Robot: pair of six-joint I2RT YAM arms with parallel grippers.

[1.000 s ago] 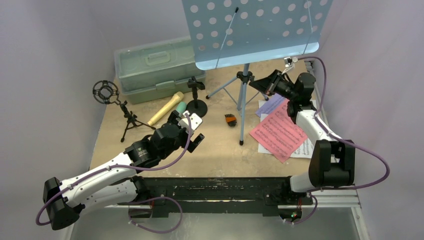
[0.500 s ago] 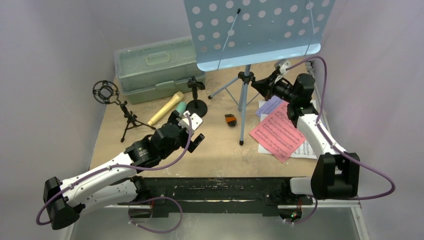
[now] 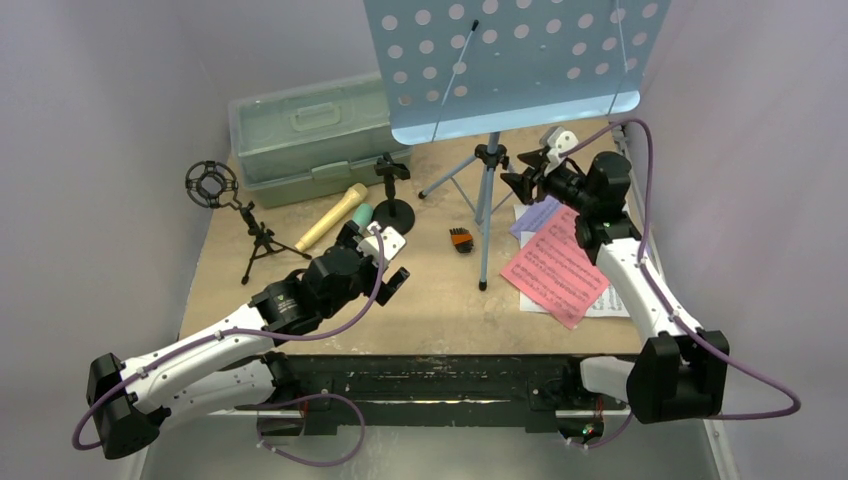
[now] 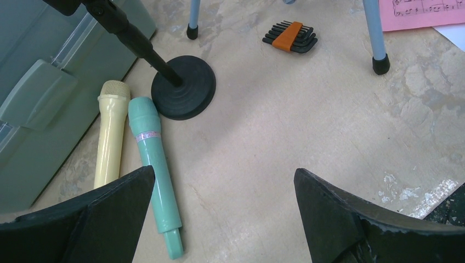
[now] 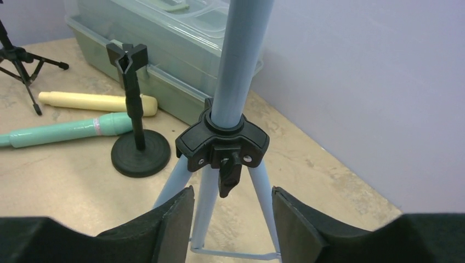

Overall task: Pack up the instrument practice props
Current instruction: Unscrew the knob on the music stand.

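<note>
The light-blue perforated music rack stands on its tripod, whose black hub sits on the pole. My right gripper is open just below that hub, a finger on each side of the legs, gripping nothing. My left gripper hangs wide open over bare table. To its left lie the teal microphone and the tan microphone. The round-base mic holder stands beside them. The ring-top tripod holder is at the far left. Pink, purple and white music sheets lie under the right arm.
A pale green case sits shut at the back left, behind the microphones. A small set of hex keys with an orange holder lies between the round base and the rack's front leg. Purple walls close in on both sides.
My right gripper has gone from shut to open while staying near the rack's tripod hub. The left arm has not moved.
</note>
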